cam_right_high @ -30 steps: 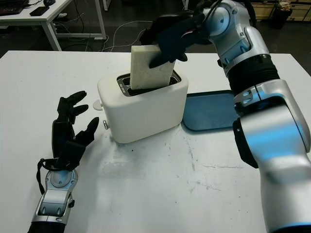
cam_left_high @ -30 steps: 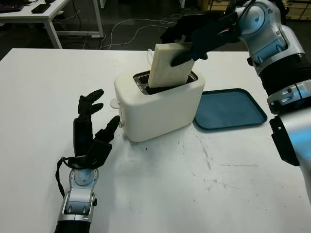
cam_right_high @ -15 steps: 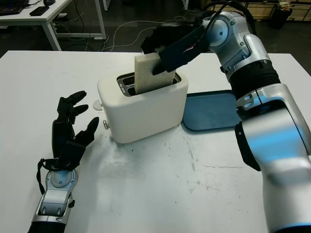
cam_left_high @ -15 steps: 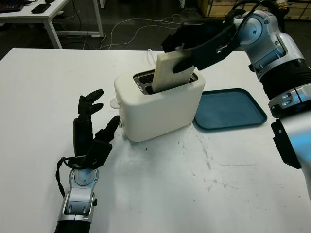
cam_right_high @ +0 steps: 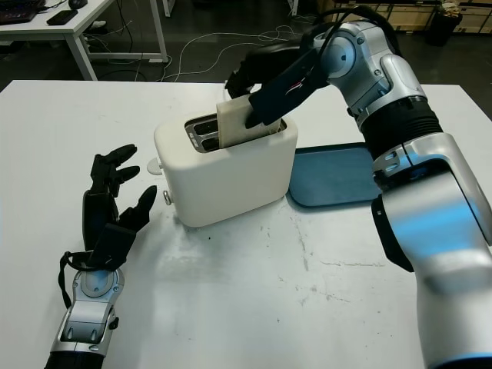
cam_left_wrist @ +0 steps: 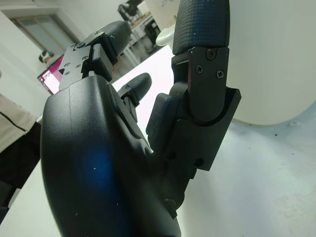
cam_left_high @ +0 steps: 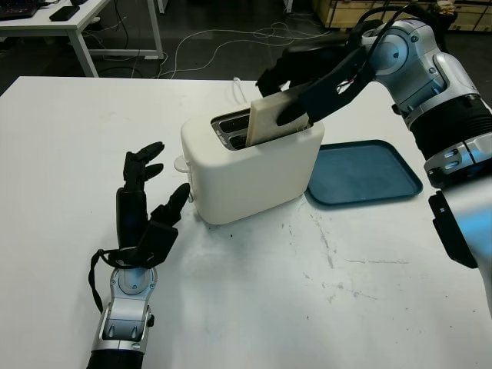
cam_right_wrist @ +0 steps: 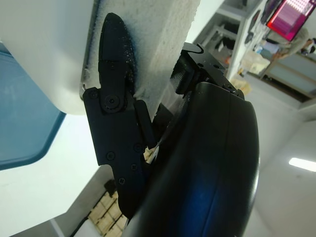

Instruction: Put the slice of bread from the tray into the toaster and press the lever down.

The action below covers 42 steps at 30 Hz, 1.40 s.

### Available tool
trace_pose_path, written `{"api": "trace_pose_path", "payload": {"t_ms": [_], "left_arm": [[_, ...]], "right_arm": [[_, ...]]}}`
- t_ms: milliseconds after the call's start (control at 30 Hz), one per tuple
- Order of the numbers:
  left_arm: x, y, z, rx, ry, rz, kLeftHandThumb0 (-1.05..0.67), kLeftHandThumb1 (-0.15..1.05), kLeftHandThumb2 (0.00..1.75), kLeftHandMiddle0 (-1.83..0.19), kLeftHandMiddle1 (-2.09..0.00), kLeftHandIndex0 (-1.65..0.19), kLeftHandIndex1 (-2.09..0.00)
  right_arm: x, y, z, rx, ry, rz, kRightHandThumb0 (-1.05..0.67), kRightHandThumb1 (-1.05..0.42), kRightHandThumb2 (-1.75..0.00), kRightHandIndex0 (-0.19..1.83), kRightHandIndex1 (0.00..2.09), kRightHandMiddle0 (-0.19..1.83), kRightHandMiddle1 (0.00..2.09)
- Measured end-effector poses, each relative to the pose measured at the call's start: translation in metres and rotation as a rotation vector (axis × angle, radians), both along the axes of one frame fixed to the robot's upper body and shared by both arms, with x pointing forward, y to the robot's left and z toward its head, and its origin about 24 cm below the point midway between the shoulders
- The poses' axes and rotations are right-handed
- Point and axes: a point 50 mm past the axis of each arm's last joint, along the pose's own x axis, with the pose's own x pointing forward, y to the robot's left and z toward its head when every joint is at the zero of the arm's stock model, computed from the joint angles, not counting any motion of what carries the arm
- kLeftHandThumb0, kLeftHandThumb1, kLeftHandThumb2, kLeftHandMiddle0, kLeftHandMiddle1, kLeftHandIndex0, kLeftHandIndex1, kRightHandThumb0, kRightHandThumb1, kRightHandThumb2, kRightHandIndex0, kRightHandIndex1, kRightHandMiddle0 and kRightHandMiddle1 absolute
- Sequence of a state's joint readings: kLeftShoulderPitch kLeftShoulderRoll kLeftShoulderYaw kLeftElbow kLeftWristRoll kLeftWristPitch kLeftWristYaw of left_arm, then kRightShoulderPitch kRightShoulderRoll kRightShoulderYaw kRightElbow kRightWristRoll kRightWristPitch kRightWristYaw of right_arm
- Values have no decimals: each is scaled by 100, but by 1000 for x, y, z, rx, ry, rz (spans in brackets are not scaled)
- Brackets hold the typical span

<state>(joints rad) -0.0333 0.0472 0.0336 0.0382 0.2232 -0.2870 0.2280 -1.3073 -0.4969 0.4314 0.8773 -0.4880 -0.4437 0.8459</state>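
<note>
No text, label, brand, number or sign can be read anywhere in these views. The lit pink screen (cam_right_wrist: 295, 19) in the room behind the right hand carries no legible characters, and neither does the one (cam_left_wrist: 53, 76) behind the left hand.

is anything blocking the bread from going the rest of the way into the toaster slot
Nothing visible does: the bread is already partway in the toaster, held by the right hand.
</note>
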Motion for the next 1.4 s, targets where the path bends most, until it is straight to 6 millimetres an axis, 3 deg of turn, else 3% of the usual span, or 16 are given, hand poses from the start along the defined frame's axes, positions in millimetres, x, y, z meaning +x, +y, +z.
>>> {"api": "trace_pose_path", "payload": {"t_ms": [33,100,133,167,300,467,767,1033,1267,1400], "left_arm": [[0,0,0,0,1,0,-105,92,38,0,-109,0,-88],[-1,0,0,0,1,1,-105,92,38,0,-110,0,-88],[-1,0,0,0,-1,1,-105,92,37,0,-111,0,-89],[-1,0,1,0,-4,1,-105,92,37,0,-111,0,-89],[-1,0,3,0,-12,0,-105,92,37,0,-111,0,-90],[-1,0,3,-3,-11,-4,-105,92,36,0,-110,0,-89],[-1,0,2,-2,-9,-10,-105,92,36,0,-110,0,-90],[-1,0,2,-1,-8,-11,-105,92,36,0,-110,0,-90],[-2,4,3,11,-13,-4,-105,92,37,0,-109,0,-87],[-3,15,8,33,-86,9,-101,92,19,-18,-115,-12,-92]], "right_arm": [[0,0,-1,-3,2,3,-67,-92,-8,67,130,65,119],[-2,1,-1,-10,3,10,-71,-92,-3,49,117,64,88],[-2,1,-1,-10,-1,15,-73,-89,-1,36,114,67,57],[-3,2,-1,-9,-5,20,-73,-88,-1,30,114,70,38],[-4,2,-3,8,-19,27,-72,-86,0,12,95,66,10],[-6,3,0,23,-51,31,-72,-86,0,10,78,62,2],[-5,-1,2,34,-82,17,-71,-82,0,14,80,62,1],[-6,-8,12,169,-223,28,-61,-82,-1,25,82,70,4],[-18,-42,27,498,-436,-20,-52,-80,0,53,65,81,5],[-33,-78,6,765,-507,-71,-39,-83,0,69,40,82,2]]}}
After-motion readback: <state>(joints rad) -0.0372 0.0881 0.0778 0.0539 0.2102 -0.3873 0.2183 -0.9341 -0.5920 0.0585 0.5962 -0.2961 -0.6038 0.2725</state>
